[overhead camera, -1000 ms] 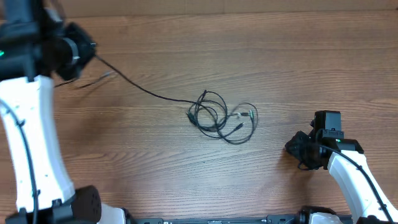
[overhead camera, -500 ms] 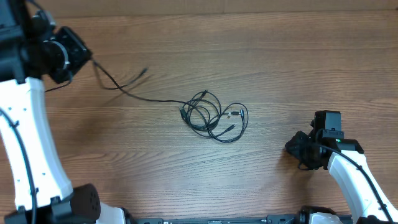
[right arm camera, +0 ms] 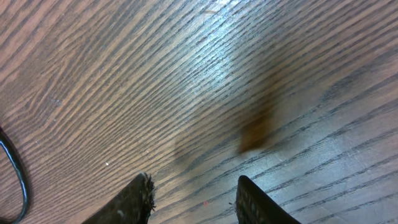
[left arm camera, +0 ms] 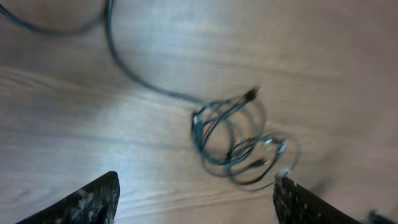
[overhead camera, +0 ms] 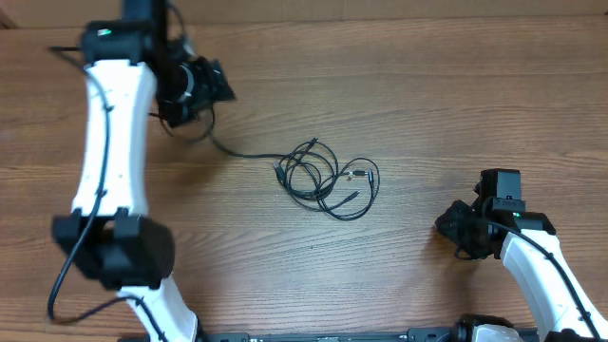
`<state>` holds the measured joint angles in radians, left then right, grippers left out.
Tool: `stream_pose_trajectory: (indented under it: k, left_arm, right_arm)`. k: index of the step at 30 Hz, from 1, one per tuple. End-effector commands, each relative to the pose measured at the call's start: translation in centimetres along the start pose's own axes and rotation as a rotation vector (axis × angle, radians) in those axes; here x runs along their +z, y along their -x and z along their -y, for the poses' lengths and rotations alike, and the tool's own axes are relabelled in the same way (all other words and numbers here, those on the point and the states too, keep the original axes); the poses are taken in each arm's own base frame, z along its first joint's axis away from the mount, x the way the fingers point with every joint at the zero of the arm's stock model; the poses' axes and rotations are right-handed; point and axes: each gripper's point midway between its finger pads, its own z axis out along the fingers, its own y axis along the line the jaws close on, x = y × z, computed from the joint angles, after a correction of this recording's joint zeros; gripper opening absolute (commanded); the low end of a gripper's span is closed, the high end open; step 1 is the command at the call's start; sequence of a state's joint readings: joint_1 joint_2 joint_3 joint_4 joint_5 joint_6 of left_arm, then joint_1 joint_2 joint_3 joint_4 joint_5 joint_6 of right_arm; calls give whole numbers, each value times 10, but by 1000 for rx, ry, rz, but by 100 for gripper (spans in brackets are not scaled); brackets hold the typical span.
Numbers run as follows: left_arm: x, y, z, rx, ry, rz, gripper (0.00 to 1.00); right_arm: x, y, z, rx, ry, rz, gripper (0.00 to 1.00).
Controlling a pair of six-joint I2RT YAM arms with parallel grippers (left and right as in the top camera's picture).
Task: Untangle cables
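We find the left gripper released: its fingers stand wide apart in the left wrist view, with only bare wood between them. The right gripper is partly open and empty, hovering low over the table, well apart from the work. The cables lie near the table centre as one compact bundle of overlapping loops, with small plug ends inside the loops. One loose strand runs from the bundle toward the left arm and curls beneath the left gripper. We judge the task far from complete, since no loop is separated from the others. The main hazard is an unanchored pull. Nothing pins the bundle, so tension on the loose strand is likely to drag the whole bundle across the wood instead of opening it. A second hazard is a grasp that takes several strands at once, which would draw the crossings tighter. A plug end may also catch in a neighbouring loop during extraction. The left wrist view is blurred, so we cannot resolve individual crossings there. The curl under the left gripper may snag on a finger.
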<state>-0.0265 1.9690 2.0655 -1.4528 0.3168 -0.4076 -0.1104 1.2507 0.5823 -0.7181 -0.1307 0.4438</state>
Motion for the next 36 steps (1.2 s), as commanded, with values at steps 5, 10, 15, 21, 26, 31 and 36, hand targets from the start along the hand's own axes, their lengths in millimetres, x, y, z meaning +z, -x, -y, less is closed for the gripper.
stream_pose_trajectory:
  k: [5, 10, 15, 21, 26, 31, 36]
  left_arm:
    - [80, -28, 7, 111, 155, -203, 82]
    - [120, -44, 12, 120, 198, -294, 82]
    - [154, -51, 7, 16, 258, -340, 81]
    - [154, -37, -17, -191, 339, -285, 79]
    - [143, -7, -57, -318, 408, -195, 80]
    - [132, 25, -96, -420, 378, -133, 81]
    - [120, 47, -135, -497, 368, -84, 82]
  right_arm:
    - [-1, 4, -2, 0, 6, 10, 41]
    - [-1, 4, -2, 0, 6, 10, 42]
    - [-1, 4, -2, -3, 6, 9, 42]
    - [-1, 4, -2, -25, 6, 9, 46]
    - [-1, 4, -2, -29, 6, 9, 46]
    - [-1, 4, -2, -30, 5, 10, 47]
    - [-1, 4, -2, -29, 5, 9, 47]
